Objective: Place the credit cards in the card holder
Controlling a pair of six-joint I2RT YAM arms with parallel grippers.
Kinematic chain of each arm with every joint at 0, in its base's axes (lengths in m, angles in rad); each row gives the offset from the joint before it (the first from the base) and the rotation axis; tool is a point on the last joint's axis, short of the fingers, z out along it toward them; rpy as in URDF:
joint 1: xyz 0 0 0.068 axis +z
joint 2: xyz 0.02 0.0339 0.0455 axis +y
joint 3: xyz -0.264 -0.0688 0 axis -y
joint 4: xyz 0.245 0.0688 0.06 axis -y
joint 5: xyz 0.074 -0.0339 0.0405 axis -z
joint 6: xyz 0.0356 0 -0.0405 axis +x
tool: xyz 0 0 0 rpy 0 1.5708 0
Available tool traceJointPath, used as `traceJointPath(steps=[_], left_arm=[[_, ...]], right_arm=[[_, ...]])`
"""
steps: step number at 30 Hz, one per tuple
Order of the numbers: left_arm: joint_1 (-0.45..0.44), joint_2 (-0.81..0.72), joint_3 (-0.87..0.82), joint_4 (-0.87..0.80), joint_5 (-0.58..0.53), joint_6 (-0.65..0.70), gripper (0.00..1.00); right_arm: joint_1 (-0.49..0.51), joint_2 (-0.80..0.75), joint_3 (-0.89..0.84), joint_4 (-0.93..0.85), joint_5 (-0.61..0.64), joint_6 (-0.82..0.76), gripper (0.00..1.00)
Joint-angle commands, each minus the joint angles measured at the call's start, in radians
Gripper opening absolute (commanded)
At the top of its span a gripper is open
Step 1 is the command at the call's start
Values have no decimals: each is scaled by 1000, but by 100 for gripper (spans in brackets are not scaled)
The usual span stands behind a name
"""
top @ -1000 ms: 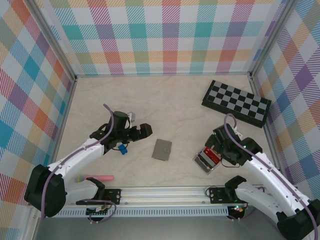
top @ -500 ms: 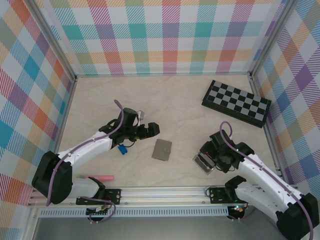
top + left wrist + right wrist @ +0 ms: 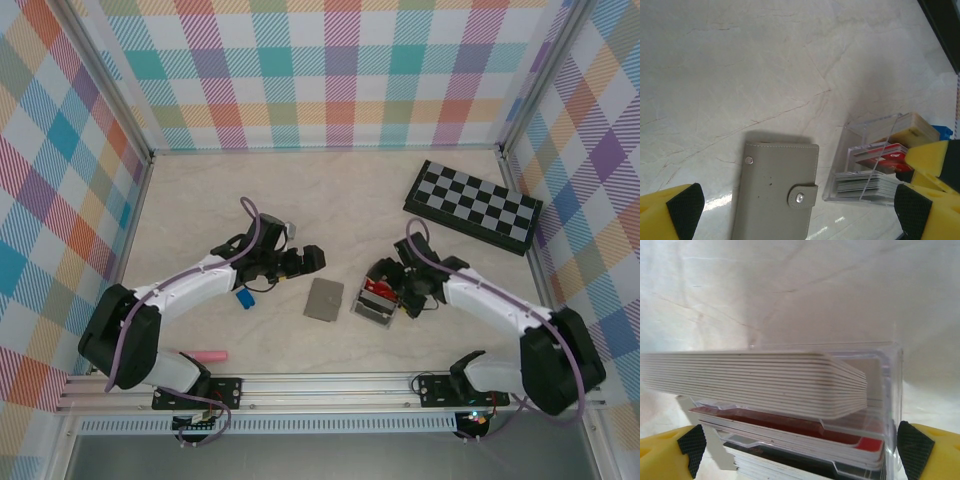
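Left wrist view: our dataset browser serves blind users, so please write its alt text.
A closed grey card holder lies flat on the pale table, beside a clear tray of stacked credit cards, between the open jaws of the left gripper.

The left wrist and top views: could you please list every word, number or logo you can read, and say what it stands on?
No text is legible in any view.
credit cards in the clear tray: the grey-white stack shows faint print lines, too blurred to read.
card holder: plain grey with two studs, no brand mark.
chequered board: squares only, no characters.
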Motion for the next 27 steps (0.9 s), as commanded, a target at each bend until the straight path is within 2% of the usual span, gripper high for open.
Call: traceJointPath(steps=[1, 6, 16, 20, 27], left_arm=[[-11, 14, 26, -17, -20, -25, 100], [-11, 18, 10, -8, -54, -47, 100], [-11, -7, -10, -12, -113, -83, 100], [-11, -23, -14, -20, -128, -83, 100], [-11, -43, -22, -32, -144, -87, 100]], right_arm=[[1, 51, 91, -16, -31, -48, 100], [30, 46, 78, -67, -47, -151, 100], [169, -39, -56, -51, -90, -129, 100], [217, -22, -32, -114, -23, -222, 100], [236, 81, 36, -148, 88, -322, 85]])
